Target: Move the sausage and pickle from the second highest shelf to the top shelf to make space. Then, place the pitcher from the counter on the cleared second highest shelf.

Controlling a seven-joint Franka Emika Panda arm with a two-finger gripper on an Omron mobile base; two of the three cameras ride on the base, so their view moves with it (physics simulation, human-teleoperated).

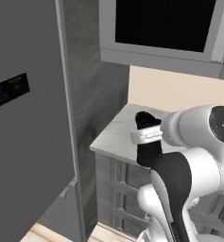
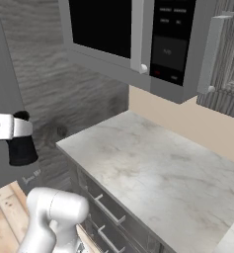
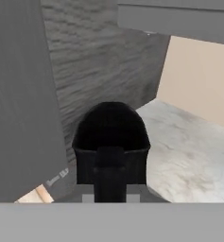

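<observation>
The claw (image 3: 111, 194) is closed tight on the small matte black pitcher (image 3: 111, 142), which hangs in the air between its fingers. The light grey marbled stone counter (image 2: 153, 163) lies below and to the right of the claw. The flat grey fridge door (image 1: 28, 132) stands just to its left.

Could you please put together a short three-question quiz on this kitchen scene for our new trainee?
1. True or false: the tool is shut on the pitcher.
2. Where is the pitcher? A) standing on the counter B) held up in the air beside the counter C) inside the microwave
3. Fill in: the microwave door is ____.

Key: 1 true; 2 B; 3 closed.
</observation>
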